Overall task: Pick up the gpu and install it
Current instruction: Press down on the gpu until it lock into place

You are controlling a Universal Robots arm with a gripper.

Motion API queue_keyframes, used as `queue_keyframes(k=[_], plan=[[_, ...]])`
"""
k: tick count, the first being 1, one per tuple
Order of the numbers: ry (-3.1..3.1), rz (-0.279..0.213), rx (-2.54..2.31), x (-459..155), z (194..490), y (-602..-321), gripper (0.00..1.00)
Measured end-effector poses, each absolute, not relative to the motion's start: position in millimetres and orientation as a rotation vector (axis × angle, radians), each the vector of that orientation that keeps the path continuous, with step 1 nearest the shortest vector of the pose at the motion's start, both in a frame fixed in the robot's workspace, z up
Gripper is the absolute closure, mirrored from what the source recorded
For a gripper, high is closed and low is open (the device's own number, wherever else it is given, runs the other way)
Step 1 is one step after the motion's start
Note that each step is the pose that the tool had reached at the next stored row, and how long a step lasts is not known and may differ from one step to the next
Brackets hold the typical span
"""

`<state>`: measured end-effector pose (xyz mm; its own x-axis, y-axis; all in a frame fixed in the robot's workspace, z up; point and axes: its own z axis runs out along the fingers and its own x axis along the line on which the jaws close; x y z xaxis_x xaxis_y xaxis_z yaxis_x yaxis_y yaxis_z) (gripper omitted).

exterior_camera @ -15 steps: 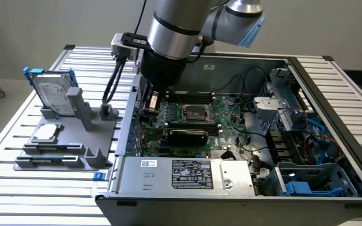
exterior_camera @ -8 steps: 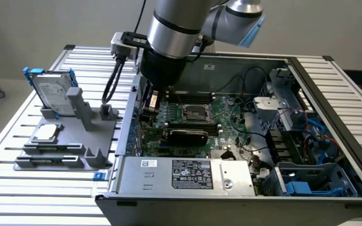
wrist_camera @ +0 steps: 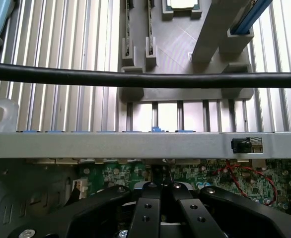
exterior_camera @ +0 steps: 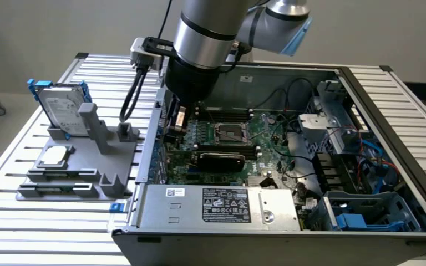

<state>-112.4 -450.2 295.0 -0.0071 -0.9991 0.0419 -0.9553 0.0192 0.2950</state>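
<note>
Slatted table [exterior_camera: 20, 221], seated gpu [exterior_camera: 221, 161]

End effector [wrist_camera: 161, 191] shut, arm pointing downward.

**2 camera views of an open computer case on a slatted table**

The exterior view looks down from above and in front at a steep angle, far enough back to take in the whole open computer case [exterior_camera: 287, 166], the slatted metal table [exterior_camera: 20, 221] and a grey parts holder [exterior_camera: 80, 172] on the exterior view's left. The robot arm [exterior_camera: 206, 39] enters from the top of that view.

The wrist view sits very near the case, looking past the black gripper [wrist_camera: 160, 191] and across the case's metal side wall [wrist_camera: 110, 145] toward the grey holder [wrist_camera: 185, 44] on the table slats.

Both views share the green motherboard [exterior_camera: 228, 138], the case wall, the holder and the slats.
</note>
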Motion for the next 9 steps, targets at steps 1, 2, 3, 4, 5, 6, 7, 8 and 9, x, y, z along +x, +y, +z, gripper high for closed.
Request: queue_keyframes(k=[1,2,3,4,5,6,7,8,9], plan=[[-2.057,-0.267,2.028,-112.4,294.9,-450.2,0.89],[-2.057,-0.268,2.027,-112.4,294.8,-450.2,0.89],[-2.058,-0.270,2.025,-112.3,294.8,-450.2,0.89],[-2.059,-0.271,2.023,-112.4,294.7,-450.2,0.89],[-2.059,-0.273,2.021,-112.4,294.7,-450.2,0.89],[-2.060,-0.275,2.018,-112.4,294.6,-450.2,0.89],[-2.061,-0.277,2.016,-112.4,294.4,-450.2,0.89],[-2.061,-0.279,2.013,-112.5,294.3,-450.2,0.89],[-2.062,-0.280,2.011,-112.5,294.2,-450.2,0.89]])
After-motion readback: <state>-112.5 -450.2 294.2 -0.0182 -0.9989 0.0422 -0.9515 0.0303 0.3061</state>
